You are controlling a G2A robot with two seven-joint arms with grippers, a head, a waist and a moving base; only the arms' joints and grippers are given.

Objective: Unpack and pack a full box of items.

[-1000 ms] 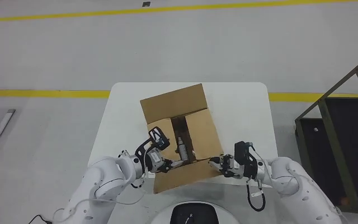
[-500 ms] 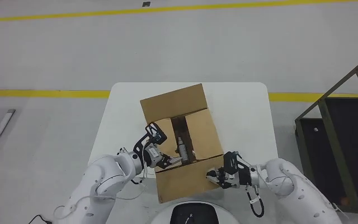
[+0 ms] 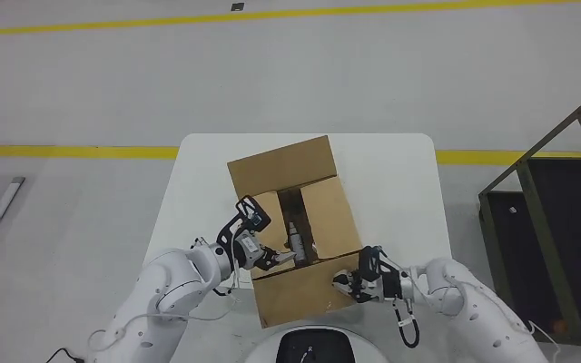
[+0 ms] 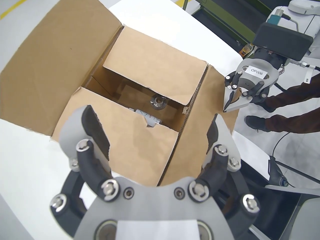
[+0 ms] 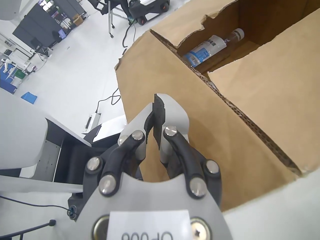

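- Cardboard box (image 3: 325, 218) sits near the middle of the white table (image 3: 390, 181), closer to the robot's edge than to the far one.
- Its far flap (image 3: 281, 168) is folded back and away; the two side flaps (image 4: 155, 68) lean in over the opening and leave a dark gap between them.
- Down in that gap lies a clear bottle (image 5: 212, 47) with a blue-and-white label, on its side against the box floor — a separate round item beside it shows from above in the left wrist view.
- The near flap (image 3: 295, 290) hangs outward over the table's edge toward the robot.
- The right gripper (image 5: 155, 106) has its fingers pressed together on the right-hand corner of that near flap, with no cardboard pinched between the pads.
- The left gripper (image 4: 152, 126) hovers over the box's near-left corner with its fingers spread wide — nothing between them, and apart from the cardboard below.
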